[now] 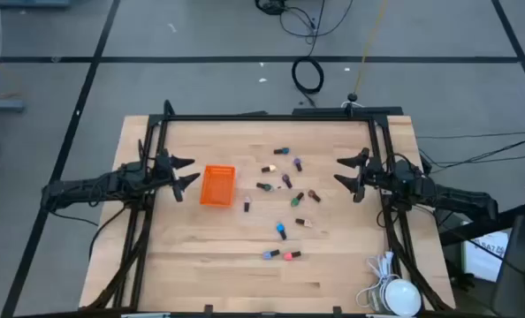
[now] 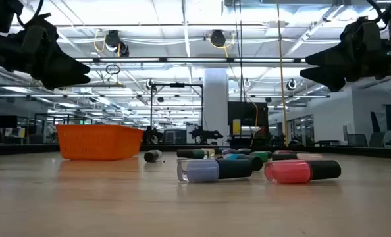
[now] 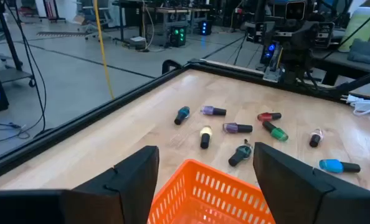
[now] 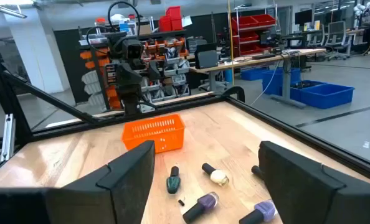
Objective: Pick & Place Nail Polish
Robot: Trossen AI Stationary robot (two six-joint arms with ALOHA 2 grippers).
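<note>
The nail polish bottles (image 1: 285,190) are lying scattered across the middle of the wooden desk (image 1: 209,265), all outside the orange basket (image 1: 217,185) that is sitting to their left. The left gripper (image 1: 185,171) is hovering just beside the basket with its fingers spread apart, holding nothing. The right gripper (image 1: 345,173) is waiting at the opposite side, fingers also apart and empty.

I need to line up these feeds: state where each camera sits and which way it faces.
High: overhead, straight down; both arms flank the orange basket.
Low: table height, level past the pink bottle; both arms hang above.
Left wrist: over open fingers at the basket.
Right wrist: over open fingers, toward the basket.
All four share the basket.
</note>
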